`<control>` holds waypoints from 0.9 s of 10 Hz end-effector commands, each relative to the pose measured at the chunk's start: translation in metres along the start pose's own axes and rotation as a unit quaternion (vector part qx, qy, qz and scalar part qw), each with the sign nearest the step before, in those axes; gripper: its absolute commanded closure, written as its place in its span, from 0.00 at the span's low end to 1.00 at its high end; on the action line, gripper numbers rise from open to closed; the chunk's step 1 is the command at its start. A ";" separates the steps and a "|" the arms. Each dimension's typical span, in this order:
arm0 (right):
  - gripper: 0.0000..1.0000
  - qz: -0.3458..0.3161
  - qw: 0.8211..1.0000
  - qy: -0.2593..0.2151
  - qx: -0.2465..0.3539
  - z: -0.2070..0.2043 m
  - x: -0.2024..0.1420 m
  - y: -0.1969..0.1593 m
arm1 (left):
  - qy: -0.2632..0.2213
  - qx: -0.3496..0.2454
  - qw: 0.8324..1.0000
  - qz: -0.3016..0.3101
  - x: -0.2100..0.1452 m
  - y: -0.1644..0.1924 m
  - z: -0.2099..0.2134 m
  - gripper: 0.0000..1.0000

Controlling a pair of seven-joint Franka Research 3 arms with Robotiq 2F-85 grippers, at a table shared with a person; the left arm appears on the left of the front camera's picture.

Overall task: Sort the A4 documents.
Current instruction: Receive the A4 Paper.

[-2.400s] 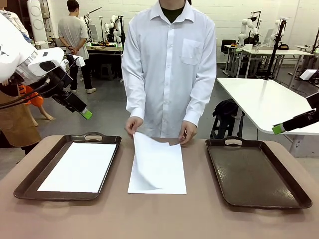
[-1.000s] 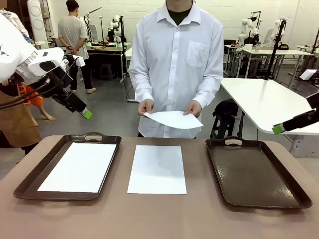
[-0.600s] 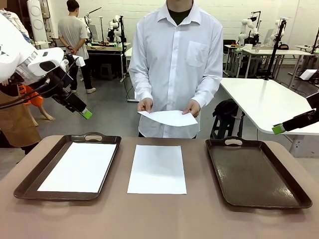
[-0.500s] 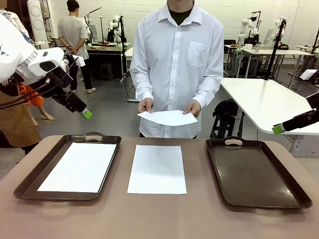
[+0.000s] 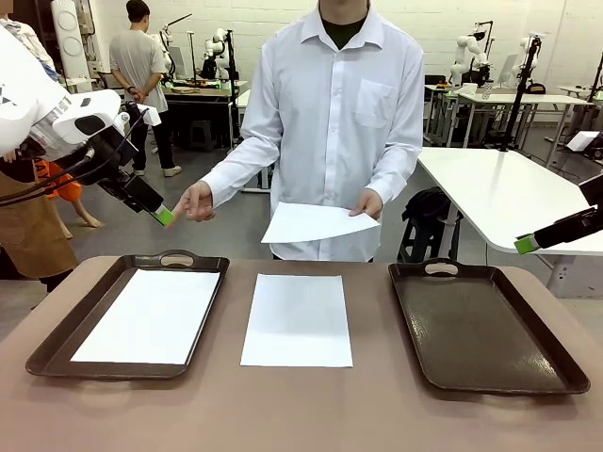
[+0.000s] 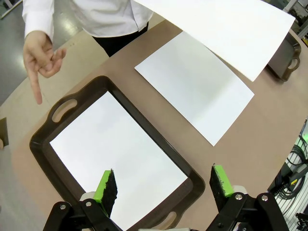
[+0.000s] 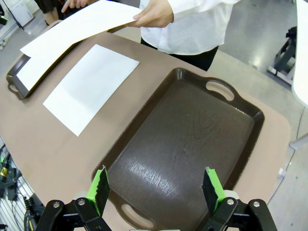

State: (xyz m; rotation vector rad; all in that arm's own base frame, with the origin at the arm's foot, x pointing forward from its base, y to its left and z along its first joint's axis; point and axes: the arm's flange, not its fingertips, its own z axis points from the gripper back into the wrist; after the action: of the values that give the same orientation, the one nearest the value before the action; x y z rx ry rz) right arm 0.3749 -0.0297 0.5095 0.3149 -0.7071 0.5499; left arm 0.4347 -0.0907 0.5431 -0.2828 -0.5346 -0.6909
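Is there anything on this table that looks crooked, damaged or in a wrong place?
Nothing looks damaged or spilled. One sheet lies squarely in the left tray. A second sheet lies straight on the bare table between the trays. The right tray holds no sheet. The person's hand holds a third sheet in the air.

A4 documents: I read all three plain white, no print: tray sheet point(image 5: 146, 315), desk sheet point(image 5: 297, 320), held sheet point(image 5: 316, 223).
Left tray point(image 5: 57, 344), right tray point(image 5: 480, 330): dark brown. Right tray floor shows faint grain-like marking in right wrist view.
Desk point(image 5: 301, 419): uniform taupe, no pattern.
Left end effector point(image 6: 163, 179), right end effector point(image 7: 155, 179): black bodies, bright green pads point(image 6: 103, 186).
Left arm point(image 5: 28, 85): white casing.
Person's shirt point(image 5: 330, 113): I log plain white.
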 end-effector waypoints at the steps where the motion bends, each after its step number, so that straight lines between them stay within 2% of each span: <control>1: 0.00 0.001 1.000 -0.005 0.008 -0.002 -0.001 -0.002 | -0.001 0.001 1.000 -0.002 -0.001 -0.001 0.001 0.00; 9: 0.00 0.001 1.000 -0.005 0.008 -0.002 -0.001 -0.002 | -0.001 0.001 1.000 -0.002 -0.001 -0.001 0.001 0.00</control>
State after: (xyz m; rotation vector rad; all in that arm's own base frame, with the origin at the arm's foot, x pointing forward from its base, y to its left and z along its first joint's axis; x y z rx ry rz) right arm 0.3749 -0.0297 0.5095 0.3149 -0.7071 0.5499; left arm 0.4347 -0.0907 0.5431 -0.2828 -0.5346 -0.6909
